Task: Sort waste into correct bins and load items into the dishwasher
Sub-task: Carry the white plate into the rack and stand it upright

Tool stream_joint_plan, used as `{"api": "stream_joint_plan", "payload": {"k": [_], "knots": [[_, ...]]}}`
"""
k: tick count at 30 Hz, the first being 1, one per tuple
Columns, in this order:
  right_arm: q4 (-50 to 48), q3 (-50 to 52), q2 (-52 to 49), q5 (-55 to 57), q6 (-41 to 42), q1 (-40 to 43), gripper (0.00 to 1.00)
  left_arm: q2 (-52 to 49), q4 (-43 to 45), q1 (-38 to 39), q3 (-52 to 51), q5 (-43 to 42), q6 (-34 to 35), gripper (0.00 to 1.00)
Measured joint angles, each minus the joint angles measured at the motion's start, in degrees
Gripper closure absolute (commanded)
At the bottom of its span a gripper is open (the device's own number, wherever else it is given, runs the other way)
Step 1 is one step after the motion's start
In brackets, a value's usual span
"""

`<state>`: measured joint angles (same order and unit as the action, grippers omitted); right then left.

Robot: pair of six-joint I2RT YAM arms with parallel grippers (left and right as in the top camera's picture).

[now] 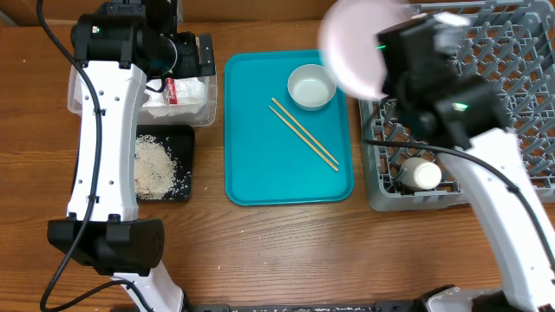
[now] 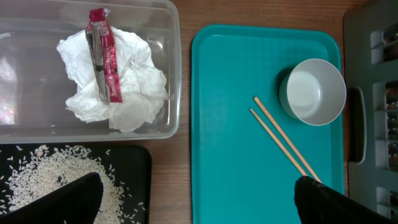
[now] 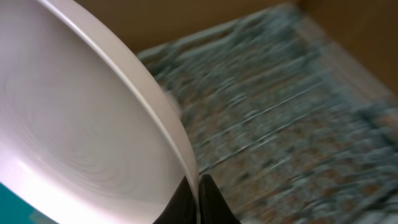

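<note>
Raised nearest the overhead camera, a pale pink plate (image 1: 355,48) hangs tilted above the far right corner of a teal tray (image 1: 251,147) and the left edge of the grey dish rack (image 1: 512,95). The right arm climbs from the near right, crossing over the rack. The right tool (image 3: 198,186) is pinched closed on the plate's rim.

The left arm reaches from the near left up over a clear tub (image 2: 171,74). The left tool (image 2: 198,183) is spread wide and holds nothing.

White tissue (image 2: 134,87) and a red wrapper (image 2: 102,53) lie in the tub. Rice (image 2: 56,171) lies in a black tray (image 2: 140,162) just in front of it. A white bowl (image 2: 313,91) and chopsticks (image 2: 283,140) lie on the teal tray's right half; its left half is bare. A small white cup (image 1: 423,175) lies in the rack's near left corner. Narrow strips of tabletop (image 1: 286,251) separate the containers, with a wider strip along the front.
</note>
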<state>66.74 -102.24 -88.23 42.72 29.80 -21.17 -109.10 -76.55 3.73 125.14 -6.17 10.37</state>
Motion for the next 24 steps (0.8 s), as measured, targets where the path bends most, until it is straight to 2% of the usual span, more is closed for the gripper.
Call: {"api": "stream_joint_plan", "payload": {"k": [2,6,14,19,24], "knots": [[-2.49,0.02,0.02,6.75,-2.73,2.95,0.96,0.0,0.0,-0.02,0.0,0.0,0.0,0.0],[-11.91,0.42,-2.64,12.87,-12.79,10.27,0.96,0.0,0.07,-0.02,0.0,0.02,0.0,0.0],[-29.44,0.46,-12.26,11.76,-33.24,17.29,0.96,0.0,-0.02,-0.02,0.0,0.0,0.0,0.0],[-30.99,0.48,-18.12,8.63,-38.14,17.31,0.96,0.0,-0.02,-0.02,0.0,0.02,0.0,0.0],[-30.05,0.68,-21.27,5.4,-39.5,17.33,0.96,0.0,-0.02,-0.02,0.0,0.0,0.0,0.0]]}}
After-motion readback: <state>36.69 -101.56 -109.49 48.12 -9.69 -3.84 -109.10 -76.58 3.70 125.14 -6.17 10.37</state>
